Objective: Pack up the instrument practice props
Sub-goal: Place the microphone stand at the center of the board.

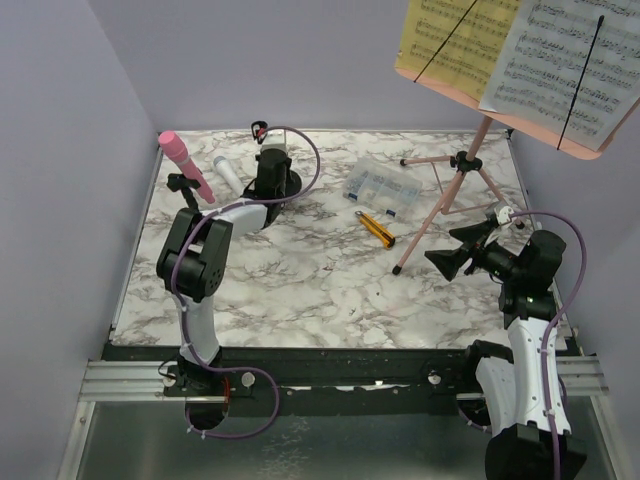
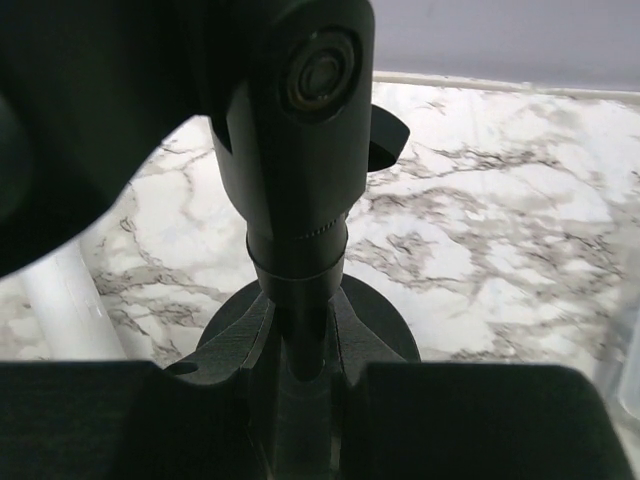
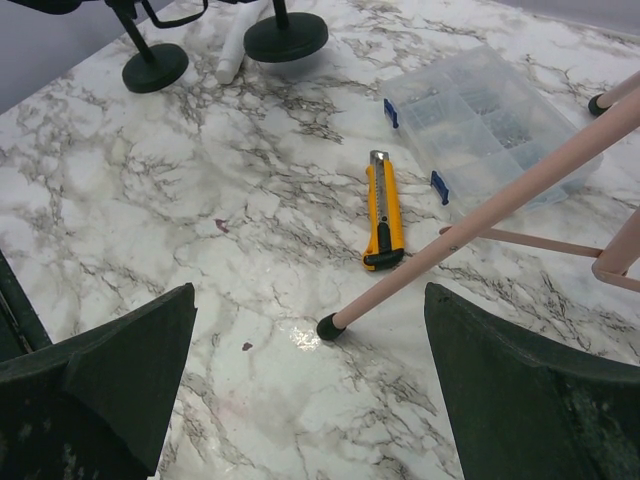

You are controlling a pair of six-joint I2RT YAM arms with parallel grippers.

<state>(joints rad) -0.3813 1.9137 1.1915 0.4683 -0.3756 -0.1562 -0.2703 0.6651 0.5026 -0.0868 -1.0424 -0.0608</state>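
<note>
So the left gripper (image 2: 300, 410) is pinched narrow around the stem of one black holder (image 2: 300, 200), far left over the marble table (image 1: 300, 290), and the holder's round base is lifted off the top. The white mic (image 1: 228, 172) is lying down just beside it, between that holder and the other holder (image 1: 180, 186), which has the pink mic (image 1: 183, 160) standing tilted in it. The right gripper (image 1: 452, 250) is spread wide with nothing in it, hanging well above the table near the front foot (image 3: 328, 326) of the pink rack (image 1: 455, 165). The rack's up on its tripod legs at the far right, with a yellow sheet (image 1: 450, 40) and a white sheet (image 1: 560, 60) side by side on its tray. The clear box (image 1: 380, 187) and the knife (image 1: 377, 229) are mid-table, near the rack's legs.
</note>
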